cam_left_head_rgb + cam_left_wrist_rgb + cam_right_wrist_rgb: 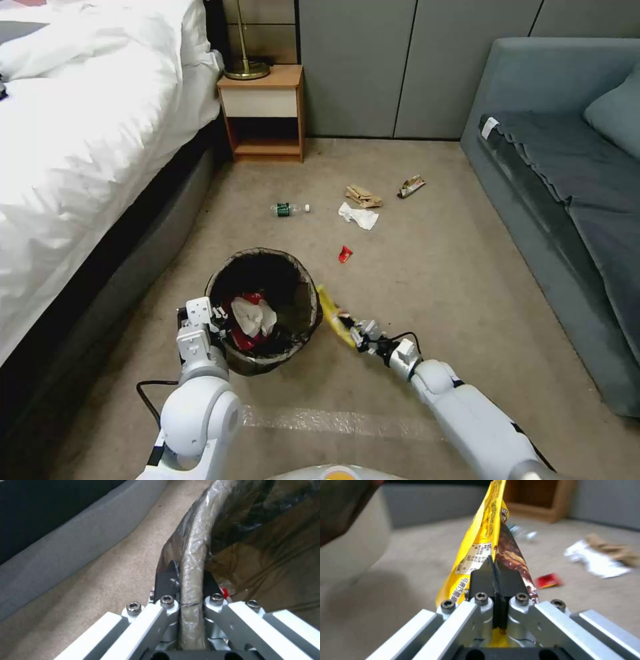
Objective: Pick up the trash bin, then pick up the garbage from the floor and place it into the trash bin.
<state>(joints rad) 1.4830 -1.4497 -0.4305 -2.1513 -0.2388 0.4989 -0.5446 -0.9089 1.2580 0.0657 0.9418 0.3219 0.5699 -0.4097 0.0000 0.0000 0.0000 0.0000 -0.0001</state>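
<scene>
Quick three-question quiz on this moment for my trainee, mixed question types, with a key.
1. True or false: the left gripper is clamped on the trash bin rim.
2. What is the right gripper holding?
A. yellow snack wrapper
B. green bottle
C. white tissue
3. Fill in: the small red wrapper lies on the ____.

Key: 1 true; 2 A; 3 carpet.

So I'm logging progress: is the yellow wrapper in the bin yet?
Not yet. The yellow wrapper is clamped in the right gripper, beside the trash bin, outside its rim.
</scene>
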